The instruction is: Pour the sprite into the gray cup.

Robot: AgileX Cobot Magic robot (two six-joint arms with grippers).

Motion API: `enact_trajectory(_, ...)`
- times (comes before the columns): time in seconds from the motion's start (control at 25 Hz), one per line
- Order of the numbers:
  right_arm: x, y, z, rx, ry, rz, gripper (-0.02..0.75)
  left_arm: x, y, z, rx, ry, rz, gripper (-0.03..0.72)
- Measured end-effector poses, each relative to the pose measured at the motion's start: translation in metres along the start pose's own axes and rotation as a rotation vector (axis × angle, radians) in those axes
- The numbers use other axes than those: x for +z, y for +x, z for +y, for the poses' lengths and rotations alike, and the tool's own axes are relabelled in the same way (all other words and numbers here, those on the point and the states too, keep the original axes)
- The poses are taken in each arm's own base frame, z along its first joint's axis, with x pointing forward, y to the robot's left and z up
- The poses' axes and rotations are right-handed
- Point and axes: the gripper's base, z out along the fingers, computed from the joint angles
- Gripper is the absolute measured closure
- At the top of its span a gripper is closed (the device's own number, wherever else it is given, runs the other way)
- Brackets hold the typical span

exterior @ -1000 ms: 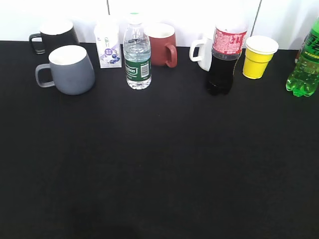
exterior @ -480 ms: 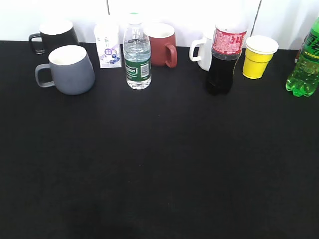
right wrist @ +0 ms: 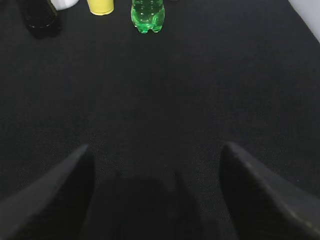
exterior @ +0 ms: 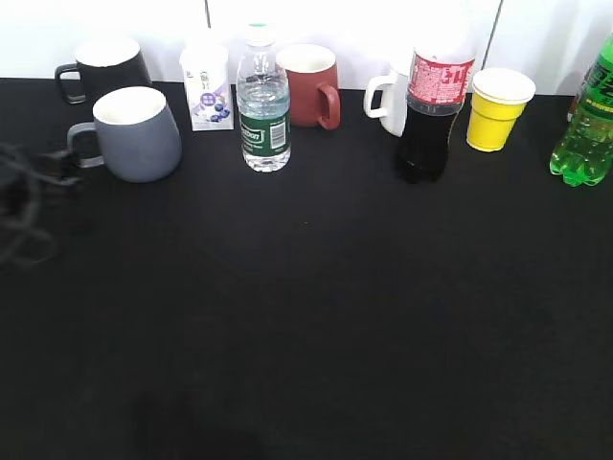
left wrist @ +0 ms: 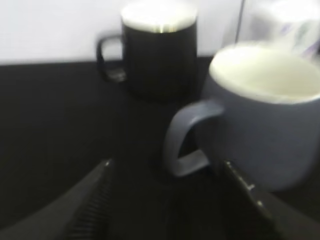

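Note:
The gray cup (exterior: 139, 134) stands upright at the back left of the black table, its handle pointing left. In the left wrist view the gray cup (left wrist: 265, 110) is close, with its handle just ahead of the jaws. My left gripper (left wrist: 167, 167) is open and empty; in the exterior view it is a dark blur (exterior: 43, 187) at the left edge, beside the cup's handle. The sprite (exterior: 584, 129) stands at the far right edge; it also shows in the right wrist view (right wrist: 147, 14), far ahead. My right gripper (right wrist: 156, 150) is open, empty, high over bare table.
A black mug (exterior: 101, 69) stands behind the gray cup. Along the back are a small milk carton (exterior: 207, 88), a clear water bottle (exterior: 263, 105), a dark red mug (exterior: 308, 86), a white mug (exterior: 388, 101), a cola bottle (exterior: 431, 110) and a yellow cup (exterior: 498, 107).
My left gripper has come into the exterior view at the left edge, next to the gray cup's handle. The objects have not moved.

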Motion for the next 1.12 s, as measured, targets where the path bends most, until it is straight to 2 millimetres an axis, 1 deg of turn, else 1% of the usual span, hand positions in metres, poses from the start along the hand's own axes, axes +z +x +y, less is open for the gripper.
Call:
enact_trajectory(0.08, 0.000, 0.000, 0.000, 0.000, 0.000, 0.000, 0.146, 0.024, 0.001, 0.001, 0.000, 0.000, -0.008, 0.214)
enact_trajectory(0.12, 0.000, 0.000, 0.000, 0.000, 0.000, 0.000, 0.146, 0.036, 0.001, 0.002, 0.001, 0.000, -0.016, 0.238)
enact_trajectory(0.2, 0.000, 0.000, 0.000, 0.000, 0.000, 0.000, 0.146, 0.054, -0.001, 0.003, 0.001, 0.000, -0.037, 0.314)
enact_trajectory(0.28, 0.000, 0.000, 0.000, 0.000, 0.000, 0.000, 0.146, 0.067, 0.000, 0.002, 0.005, 0.005, -0.045, 0.389)
enact_trajectory(0.32, 0.000, 0.000, 0.000, 0.000, 0.000, 0.000, 0.146, 0.071, 0.002, 0.002, 0.013, 0.015, -0.045, 0.459)
enact_trajectory(0.36, 0.000, 0.000, 0.000, 0.000, 0.000, 0.000, 0.146, 0.073, 0.003, 0.000, 0.024, 0.029, -0.056, 0.549)
enact_trajectory(0.4, 0.000, 0.000, 0.000, 0.000, 0.000, 0.000, 0.146, 0.073, 0.004, 0.000, 0.026, 0.030, -0.063, 0.594)
enact_trajectory(0.56, 0.000, 0.000, 0.000, 0.000, 0.000, -0.001, 0.146, 0.071, 0.002, -0.001, 0.039, 0.041, -0.087, 0.601)
enact_trajectory(0.6, 0.000, 0.000, 0.000, 0.000, 0.000, -0.002, 0.146, 0.064, 0.000, -0.001, 0.041, 0.042, -0.085, 0.602)
enact_trajectory(0.64, 0.000, 0.000, 0.000, 0.000, 0.000, -0.002, 0.146, 0.053, -0.005, -0.002, 0.043, 0.043, -0.098, 0.603)
enact_trajectory(0.72, 0.000, 0.000, 0.000, 0.001, -0.001, -0.002, 0.146, 0.022, -0.016, -0.004, 0.046, 0.047, -0.132, 0.606)
enact_trajectory(0.8, -0.001, -0.001, 0.000, 0.002, -0.003, -0.013, 0.146, -0.013, -0.020, -0.009, 0.076, 0.086, -0.138, 0.607)
enact_trajectory(0.84, -0.004, -0.007, 0.001, 0.002, -0.006, -0.062, 0.146, -0.030, -0.024, -0.013, 0.098, 0.112, -0.150, 0.608)
enact_trajectory(0.92, -0.003, -0.023, 0.001, 0.001, -0.011, -0.256, 0.146, -0.057, -0.026, -0.018, 0.113, 0.156, -0.166, 0.611)
enact_trajectory(0.96, 0.004, -0.027, 0.001, -0.001, -0.013, -0.361, 0.146, -0.065, -0.027, -0.019, 0.109, 0.163, -0.177, 0.612)
enact_trajectory(1.0, 0.018, -0.025, 0.001, -0.001, -0.015, -0.400, 0.146, -0.068, -0.029, -0.020, 0.100, 0.168, -0.187, 0.612)
enact_trajectory(1.08, 0.055, -0.022, 0.002, -0.004, -0.018, -0.417, 0.143, -0.070, -0.028, -0.022, 0.103, 0.197, -0.189, 0.613)
enact_trajectory(1.12, 0.073, -0.021, 0.002, -0.005, -0.019, -0.406, 0.126, -0.070, -0.028, -0.023, 0.106, 0.207, -0.192, 0.612)
